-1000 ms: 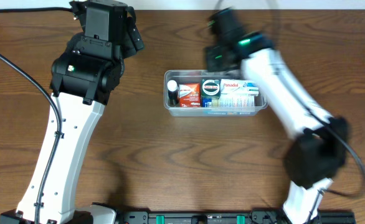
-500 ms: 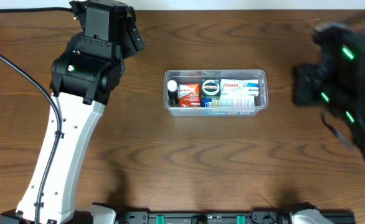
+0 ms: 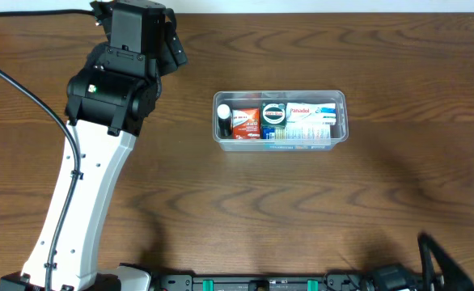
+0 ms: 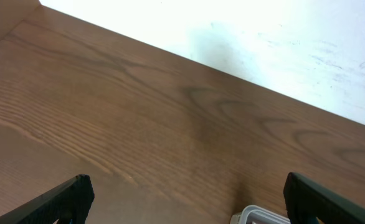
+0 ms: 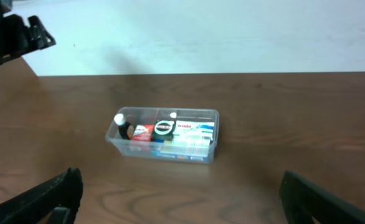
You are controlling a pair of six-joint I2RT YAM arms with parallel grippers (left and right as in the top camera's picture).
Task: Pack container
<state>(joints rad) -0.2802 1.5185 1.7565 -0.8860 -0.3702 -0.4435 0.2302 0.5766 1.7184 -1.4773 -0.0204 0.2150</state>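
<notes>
- Container (image 3: 302, 93): one clear plastic tub with rounded corners and a rim is sitting on the wooden table (image 3: 261, 210), and you are seeing it packed with goods.
- Inside the container you are counting one small bottle (image 3: 223, 120) with a white cap at the end nearest the left arm, one red box (image 3: 245, 121) beside it, one dark green box near the middle, and one white Panadol box (image 3: 300, 111) toward the far end. More pale cartons (image 3: 310, 131) are lying beneath, too crowded to count.
- Left gripper (image 4: 187, 186) is hanging well away from the container, beyond its bottle end, jaws spread wide and gripping nothing.
- Right gripper (image 5: 181, 180) is hovering well back from the container's long side, jaws likewise splayed and empty.
- You are probably dealing with a light, thin-walled tub that is flexing under a squeeze and sliding easily on smooth wood. Taking a short end wall just under the rim looks safest, keeping it level so the loose contents are not shifting.
</notes>
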